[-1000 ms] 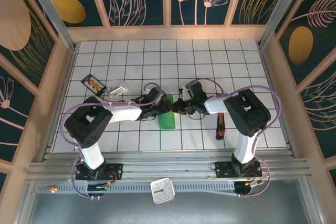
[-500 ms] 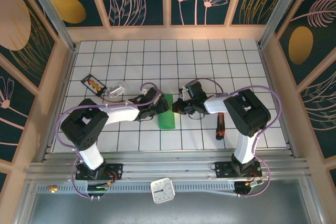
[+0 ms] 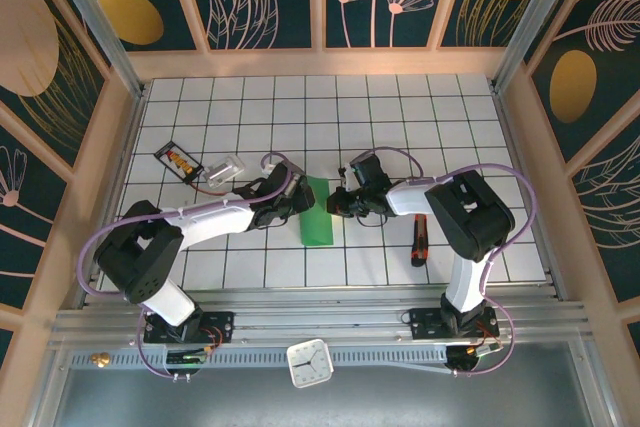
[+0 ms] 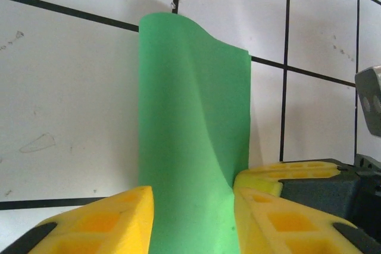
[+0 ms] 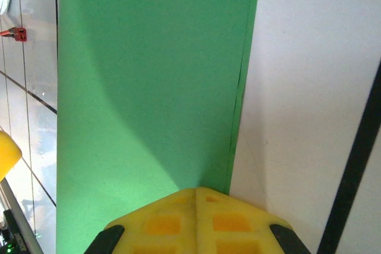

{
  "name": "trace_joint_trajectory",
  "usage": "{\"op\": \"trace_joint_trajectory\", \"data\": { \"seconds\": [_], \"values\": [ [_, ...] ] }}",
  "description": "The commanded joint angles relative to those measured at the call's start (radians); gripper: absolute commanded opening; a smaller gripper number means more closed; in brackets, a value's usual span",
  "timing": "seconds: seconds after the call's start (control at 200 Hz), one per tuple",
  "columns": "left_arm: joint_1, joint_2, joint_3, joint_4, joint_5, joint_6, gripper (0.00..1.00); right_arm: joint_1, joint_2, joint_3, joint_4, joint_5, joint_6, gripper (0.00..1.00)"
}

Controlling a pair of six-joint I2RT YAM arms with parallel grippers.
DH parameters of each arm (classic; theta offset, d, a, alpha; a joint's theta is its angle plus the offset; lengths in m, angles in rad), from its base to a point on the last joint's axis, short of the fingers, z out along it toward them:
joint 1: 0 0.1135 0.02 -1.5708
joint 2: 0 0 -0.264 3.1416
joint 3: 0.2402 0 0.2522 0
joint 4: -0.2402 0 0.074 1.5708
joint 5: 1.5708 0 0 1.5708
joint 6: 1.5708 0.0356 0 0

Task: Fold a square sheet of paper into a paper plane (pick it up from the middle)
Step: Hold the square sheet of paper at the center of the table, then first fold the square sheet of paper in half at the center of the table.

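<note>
From above: square sheet of paper, folded to a narrow green strip, lying lengthwise mid-table between the two arms. Left gripper at its left edge, right gripper at its right edge.

From the left wrist, detail lost from above: strip not flat but with the upper layer curling up along one long side; yellow fingers parted, one on each side of the strip's near end, paper filling the gap.

From the right wrist: strip seen flat, two layers showing as a thin offset line down the right edge; right gripper clenched, tips pinching the paper, set down at that edge.

Also from above: small clear box left of the arms, contents impossible to tell; black packet with orange marks just beyond it; red-handled tool to the right; clock on the near rail.

Against a second ago: left arm drawn back and lifted, elbow swung left, gripper shifted slightly away from the near edge; strip and right gripper in the same place.
</note>
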Motion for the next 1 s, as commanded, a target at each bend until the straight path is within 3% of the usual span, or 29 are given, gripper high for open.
{"op": "trace_joint_trajectory", "data": {
  "seconds": [0.0, 0.145, 0.475, 0.996],
  "values": [
    [0.002, 0.004, 0.028, 0.005, 0.052, 0.007, 0.35, 0.004, 0.090, -0.010, -0.083, 0.203, -0.043, 0.00],
    [0.003, 0.028, 0.049, 0.031, 0.107, 0.003, 0.26, 0.006, 0.098, -0.011, -0.087, 0.209, -0.043, 0.00],
    [0.007, 0.099, 0.107, 0.024, 0.097, 0.041, 0.15, 0.006, 0.101, -0.014, -0.085, 0.213, -0.043, 0.00],
    [0.034, 0.192, 0.022, 0.047, 0.068, 0.054, 0.11, 0.008, 0.107, -0.020, -0.087, 0.219, -0.041, 0.00]
  ]
}}
